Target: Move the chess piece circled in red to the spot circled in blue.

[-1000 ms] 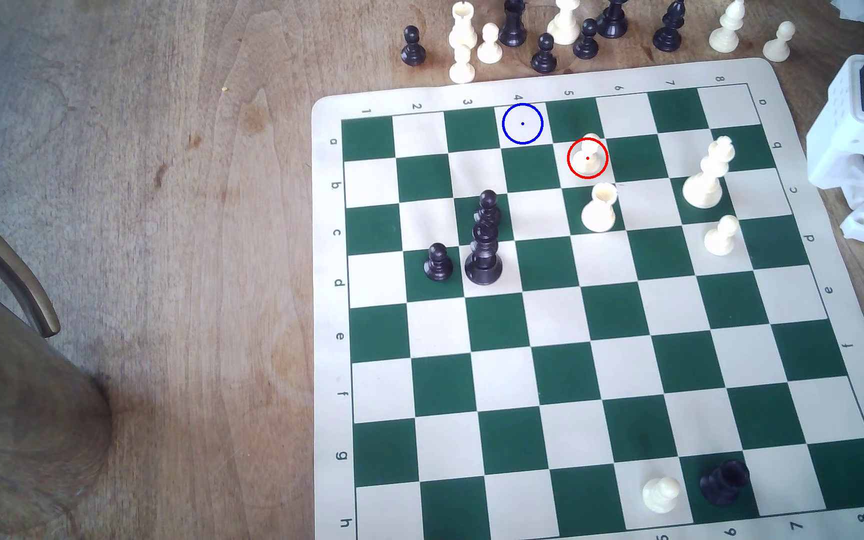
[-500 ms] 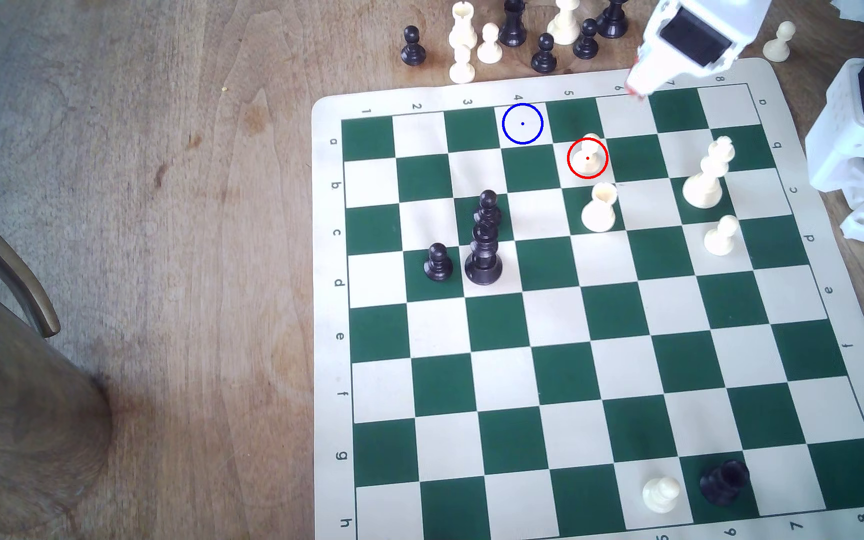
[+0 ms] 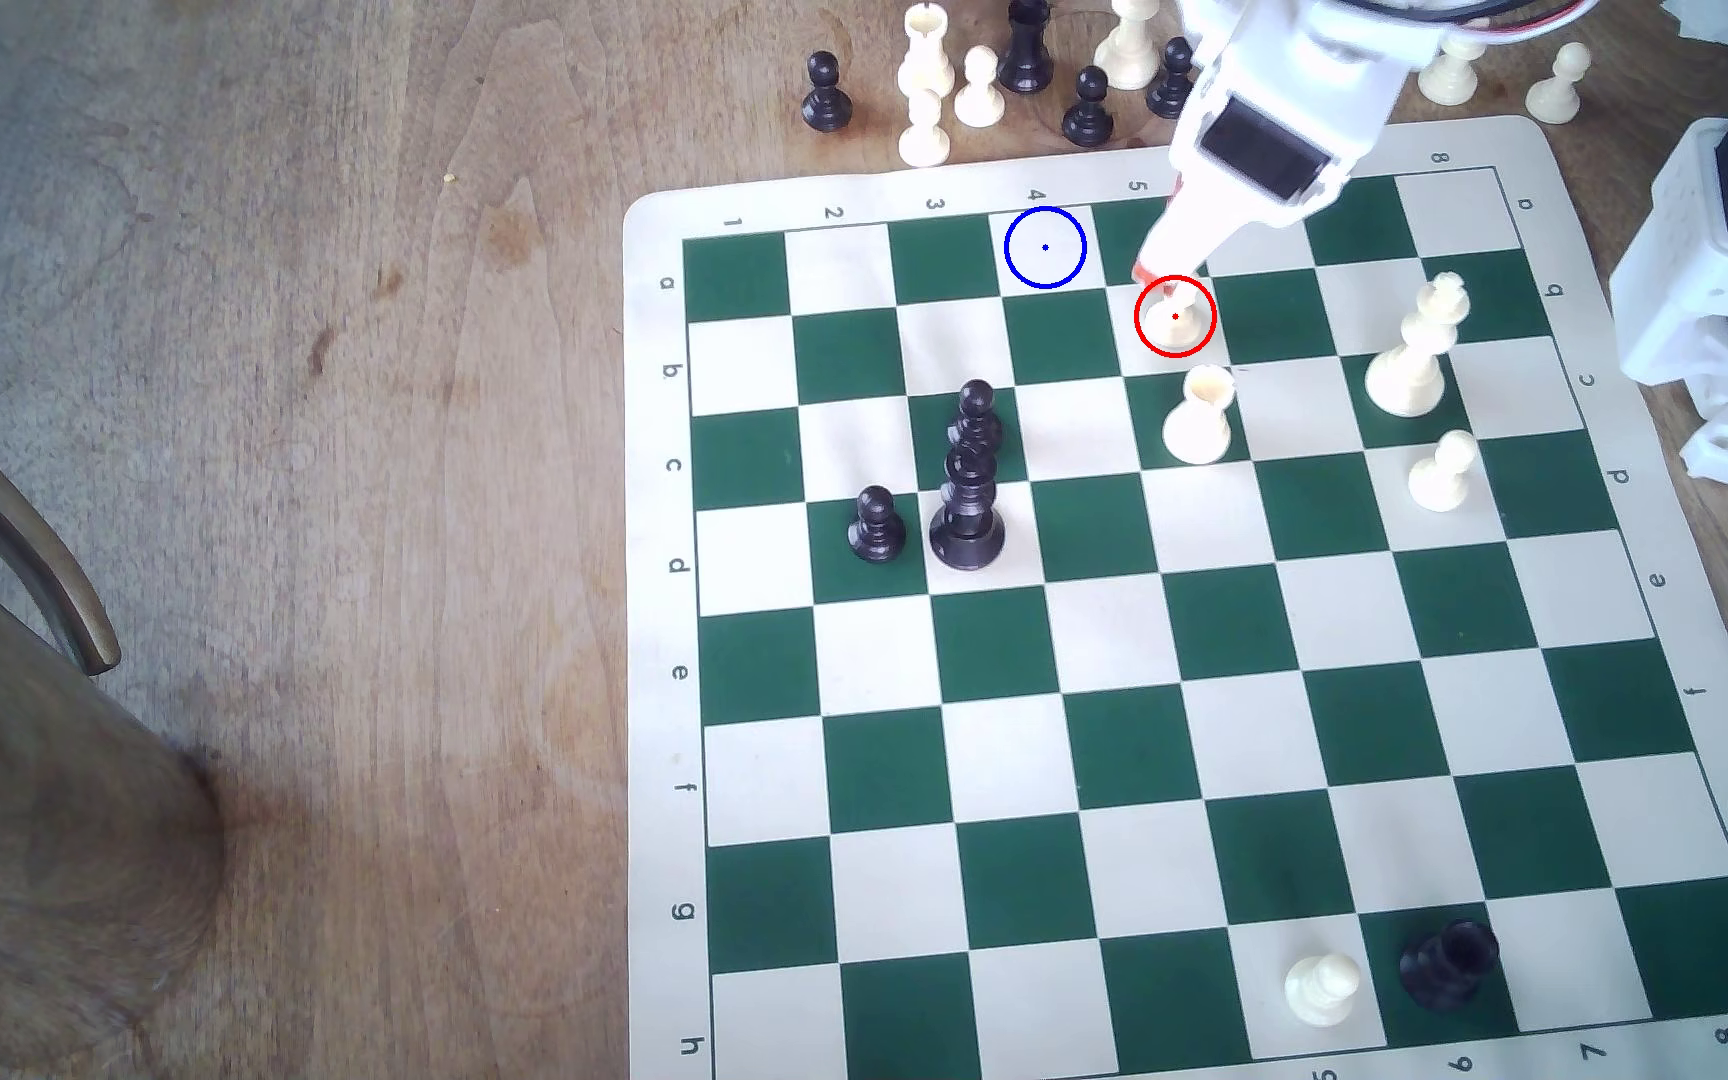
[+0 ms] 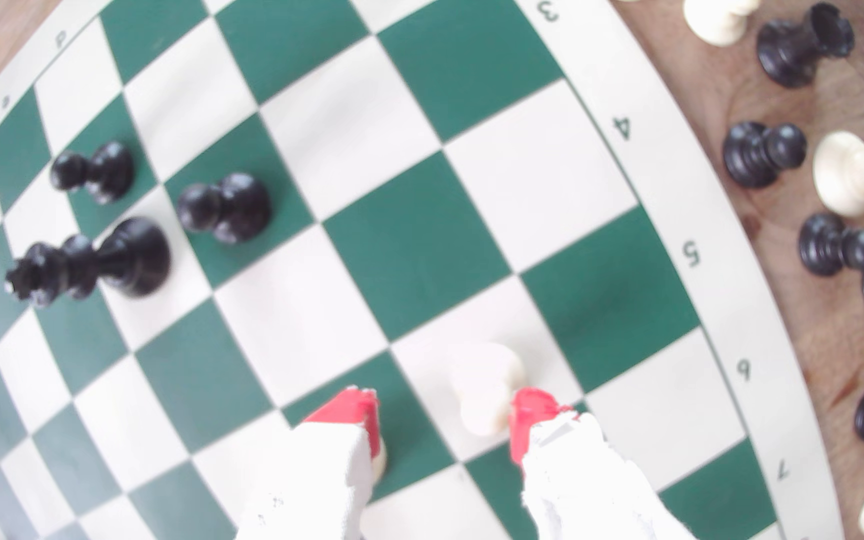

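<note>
Red-tipped and built of white printed plastic, the tool (image 4: 445,431) hangs over the board with its jaws spread wide and nothing between them gripped. In the wrist view the small cream-white plastic pawn with the ball head (image 4: 487,389) sits close against one red fingertip (image 4: 528,420), while the other fingertip is well apart from it. In the exterior view the tool (image 3: 1151,272) is at the pawn's head, and the pawn (image 3: 1176,315) stands upright on its red-ringed cream square, one row in from the board's far edge.

The main risk, as I judge it, is the off-centre approach: if the jaws close from here, the near fingertip could push the pawn sideways or tip it before the far one arrives. A grip taken only on the round head could also let it slip out.

Just beside the pawn, towards the near side of the exterior view, stands the taller cream plastic piece with a notched top (image 3: 1198,415); a wide finger sweeping that way might knock it.

The cream board square marked with a thin blue ring and centre dot (image 3: 1045,247) lies near, diagonally towards the exterior view's left on the edge row, so the carry is short. Beyond the green-and-cream vinyl chess mat (image 3: 652,519), spare black and cream pieces (image 3: 979,88) crowd the wooden tabletop (image 3: 320,415), so overshooting could scatter them
</note>
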Robot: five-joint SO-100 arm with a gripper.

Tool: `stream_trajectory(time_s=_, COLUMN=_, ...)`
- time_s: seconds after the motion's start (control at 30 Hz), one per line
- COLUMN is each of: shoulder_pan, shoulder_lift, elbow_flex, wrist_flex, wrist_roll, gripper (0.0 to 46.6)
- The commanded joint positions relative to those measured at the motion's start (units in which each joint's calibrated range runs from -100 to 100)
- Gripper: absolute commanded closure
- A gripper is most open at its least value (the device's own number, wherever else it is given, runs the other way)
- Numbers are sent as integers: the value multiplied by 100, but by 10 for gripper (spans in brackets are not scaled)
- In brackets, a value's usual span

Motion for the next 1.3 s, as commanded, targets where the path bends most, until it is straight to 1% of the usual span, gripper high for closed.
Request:
stream_trajectory(time_s=0.0, shoulder_pan=142, shoulder_lift=262, elbow_flex=-254, wrist_flex=-145, wrist_roll=78, gripper=336)
stream_trajectory(time_s=0.27, shoulder_pan=196, shoulder_lift=669, elbow_flex=72, wrist_flex=-587, wrist_roll=107, gripper=329)
stream_trajectory(time_s=0.73, shoulder_pan=48, shoulder_lift=992, elbow_flex=163, wrist_flex=-653, wrist_roll=127, gripper=344)
stream_trajectory(time_s=0.97, shoulder_pan=-46, shoulder_lift=1017, elbow_flex=163, wrist_flex=-677, wrist_roll=88, gripper=345)
stream_trajectory(time_s=1.27, shoulder_pan=-132, shoulder_lift=1017, elbow_flex=163, wrist_flex=-669, wrist_roll=78, gripper=357)
